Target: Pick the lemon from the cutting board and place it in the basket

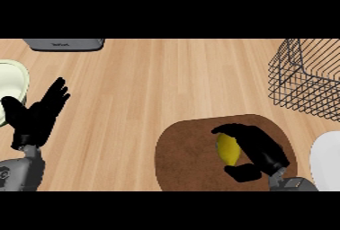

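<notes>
- Right hand (263,146): black, over the right half of the cutting board (186,150). Fingers and thumb are curled round the lemon (227,149), fingers arching over its top end and thumb tucked under its lower end. Its grey forearm (297,184) enters from the lower edge, just past the board's lower right rim.
- Lemon: yellow, lengthwise, only its left flank showing beside the palm. It lies within the board's outline, right of the board's middle. Whether it touches the board or is raised off it cannot be told.
- Cutting board: dark brown, rounded, flat on the surface (146,90); its lower rim is cut off by the view's edge.
- Basket (302,87): black wire, open-topped, up and to the right of the board, apart from it, partly out of view.
- Left hand (36,117): black, well to the left of the board, fingers straight and spread, pointing up, holding nothing.
- Plate (18,76): pale green, far left of the board, partly behind the left hand.
- White rounded object (328,159): just right of the board, at the view's edge; kind cannot be told.
- Grey object (66,44): far up and left of the board, cut off by the upper edge.
</notes>
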